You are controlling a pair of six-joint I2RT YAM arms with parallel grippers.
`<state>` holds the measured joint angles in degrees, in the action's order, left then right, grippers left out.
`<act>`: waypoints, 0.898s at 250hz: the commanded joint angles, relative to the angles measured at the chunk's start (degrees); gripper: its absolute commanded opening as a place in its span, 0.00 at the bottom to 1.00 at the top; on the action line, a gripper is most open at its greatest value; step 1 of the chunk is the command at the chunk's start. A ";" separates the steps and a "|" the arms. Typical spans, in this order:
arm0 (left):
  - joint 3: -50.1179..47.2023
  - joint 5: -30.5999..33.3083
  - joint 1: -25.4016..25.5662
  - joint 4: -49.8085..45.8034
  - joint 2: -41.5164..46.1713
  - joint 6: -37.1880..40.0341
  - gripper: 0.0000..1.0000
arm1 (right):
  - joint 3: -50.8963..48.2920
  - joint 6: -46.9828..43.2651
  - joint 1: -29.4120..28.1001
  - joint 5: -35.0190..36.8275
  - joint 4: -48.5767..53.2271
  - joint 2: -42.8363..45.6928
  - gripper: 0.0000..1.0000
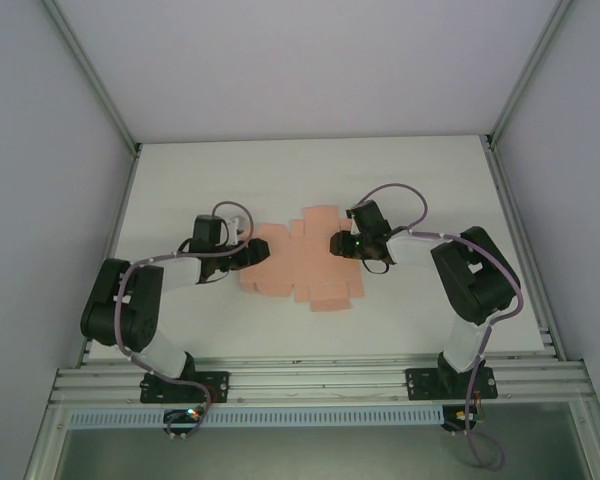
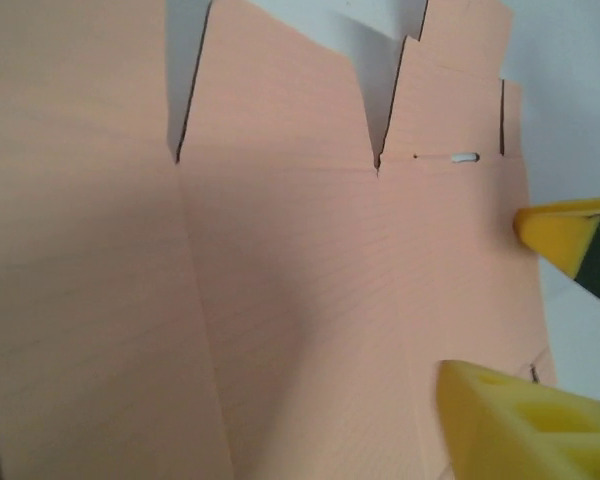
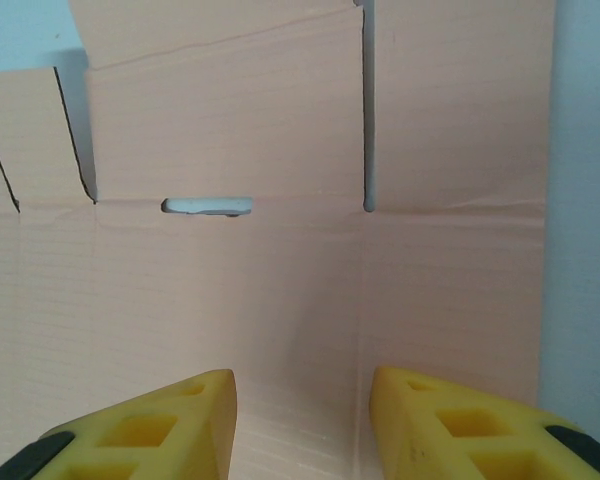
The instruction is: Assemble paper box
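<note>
Both spread, left pincer (image 1: pixel 250 252) and right pincer (image 1: pixel 338 243) flank the paper box (image 1: pixel 300 265) at 9 and 3 o'clock: light, flimsy card, likely best pinched by its edge flaps.

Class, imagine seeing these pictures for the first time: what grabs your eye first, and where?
The paper box, a flat pink sheet with flaps unfolded, lies central on the white table. The left gripper is at its left edge, the right gripper over its right part, both open.

The paper box (image 1: pixel 298 265) is salmon-pink, finely ribbed; the right claw (image 3: pixel 300 388) is yellow, the table (image 1: pixel 280 180) white.
</note>
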<state>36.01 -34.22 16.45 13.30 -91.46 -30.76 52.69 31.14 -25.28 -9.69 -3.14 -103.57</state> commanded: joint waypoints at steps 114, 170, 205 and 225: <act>1.02 -5.49 -0.02 6.24 17.86 -3.99 0.00 | -11.97 -2.71 8.59 -13.79 -2.51 26.68 0.86; -0.50 -9.82 -0.54 11.99 28.07 -10.22 0.00 | -20.50 0.17 16.49 -26.20 -11.31 37.89 0.85; -2.08 -10.79 -0.61 16.45 31.69 -14.18 0.00 | -22.77 2.50 17.65 -32.62 -17.59 40.24 0.81; -2.46 -10.88 -0.56 17.01 33.20 -14.93 0.00 | -23.36 4.44 17.71 -35.59 -21.84 40.29 0.77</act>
<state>34.72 -42.83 16.08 25.85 -60.55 -41.52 29.91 32.16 -7.75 -36.53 -16.10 -64.47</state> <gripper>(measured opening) 0.067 0.794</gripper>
